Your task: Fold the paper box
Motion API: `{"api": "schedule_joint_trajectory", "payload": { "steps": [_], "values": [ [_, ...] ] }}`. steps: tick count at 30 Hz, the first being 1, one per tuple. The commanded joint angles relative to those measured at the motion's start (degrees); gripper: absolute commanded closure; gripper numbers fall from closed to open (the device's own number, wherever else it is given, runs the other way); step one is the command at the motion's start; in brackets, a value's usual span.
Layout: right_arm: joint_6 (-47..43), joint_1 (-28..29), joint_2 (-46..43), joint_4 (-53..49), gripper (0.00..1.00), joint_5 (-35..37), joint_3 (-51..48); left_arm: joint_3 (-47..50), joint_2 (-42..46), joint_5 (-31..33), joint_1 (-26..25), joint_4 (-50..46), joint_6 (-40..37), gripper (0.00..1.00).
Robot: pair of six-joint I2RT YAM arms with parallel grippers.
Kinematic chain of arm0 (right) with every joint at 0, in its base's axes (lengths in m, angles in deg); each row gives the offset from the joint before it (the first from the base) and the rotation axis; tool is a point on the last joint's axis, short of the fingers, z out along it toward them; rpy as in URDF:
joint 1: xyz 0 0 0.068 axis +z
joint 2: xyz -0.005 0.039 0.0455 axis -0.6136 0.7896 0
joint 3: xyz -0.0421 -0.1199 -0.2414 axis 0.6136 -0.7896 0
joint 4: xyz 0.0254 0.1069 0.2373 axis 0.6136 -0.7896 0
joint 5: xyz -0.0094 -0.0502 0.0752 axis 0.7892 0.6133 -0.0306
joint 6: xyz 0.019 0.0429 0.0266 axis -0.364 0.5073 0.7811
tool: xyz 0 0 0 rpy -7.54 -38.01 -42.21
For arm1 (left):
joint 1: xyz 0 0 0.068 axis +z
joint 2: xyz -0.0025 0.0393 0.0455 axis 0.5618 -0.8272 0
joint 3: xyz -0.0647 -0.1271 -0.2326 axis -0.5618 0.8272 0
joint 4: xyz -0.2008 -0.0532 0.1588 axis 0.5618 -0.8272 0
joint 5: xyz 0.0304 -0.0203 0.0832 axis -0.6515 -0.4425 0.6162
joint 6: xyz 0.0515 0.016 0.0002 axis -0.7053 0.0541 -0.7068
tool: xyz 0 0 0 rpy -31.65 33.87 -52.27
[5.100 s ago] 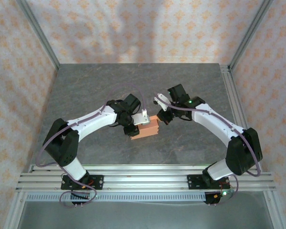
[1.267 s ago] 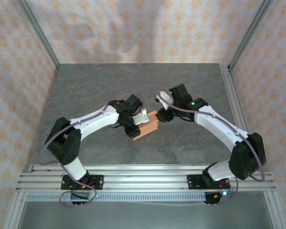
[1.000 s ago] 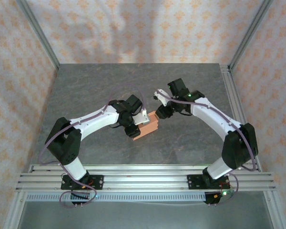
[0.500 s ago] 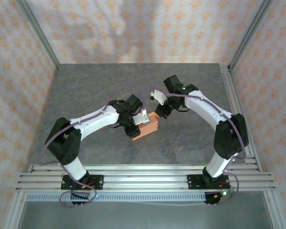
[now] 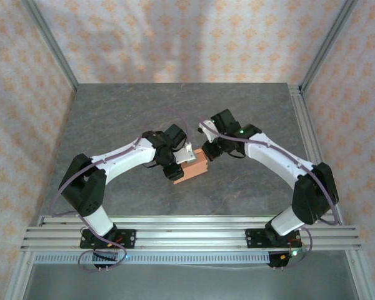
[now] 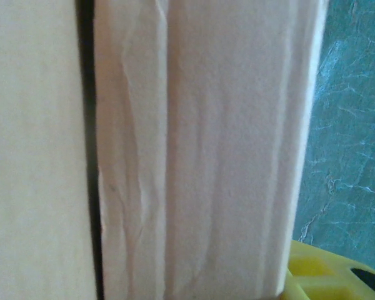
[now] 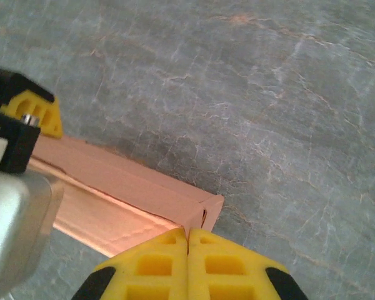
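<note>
Handling: paper box light thin card, likely creases, crushes easily; clamped in left pincer. Opposite, right pincer closed, empty, box corner just ahead of tips. Best hold panel edges, press gently along folds.

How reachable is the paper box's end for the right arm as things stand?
Probably yes: the shut right pincer sits at the paper box's corner, with bare table around it. The left pincer grips the far side, out of its way.
</note>
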Motion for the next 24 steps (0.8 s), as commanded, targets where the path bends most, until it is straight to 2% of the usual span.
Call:
{"api": "schedule_joint_trajectory", "payload": {
  "steps": [1, 5, 14, 19, 24],
  "values": [
    [11.76, 2.59, -2.94, 6.19, 1.00, 7.23, -1.89, 0.38, 1.59, 0.61, -0.47, -1.74, 0.28, 0.50],
    [18.61, 4.70, -4.48, 8.92, 1.00, 13.00, -4.33, 0.33, 1.47, 0.53, -0.77, -1.66, 0.40, 0.50],
    [28.93, 5.58, -6.66, 11.51, 1.00, 15.87, -7.62, 0.08, 0.91, 0.92, -0.95, -1.66, 0.41, 0.50],
    [22.27, 5.60, -7.66, 14.08, 1.00, 13.47, -10.90, -0.02, 0.92, 1.01, -1.13, -1.74, 0.33, 0.50],
    [17.98, 5.58, -7.99, 15.76, 1.00, 15.18, -13.73, 0.07, 1.08, 1.48, -1.15, -2.01, 0.21, 0.50]
  ]
}}
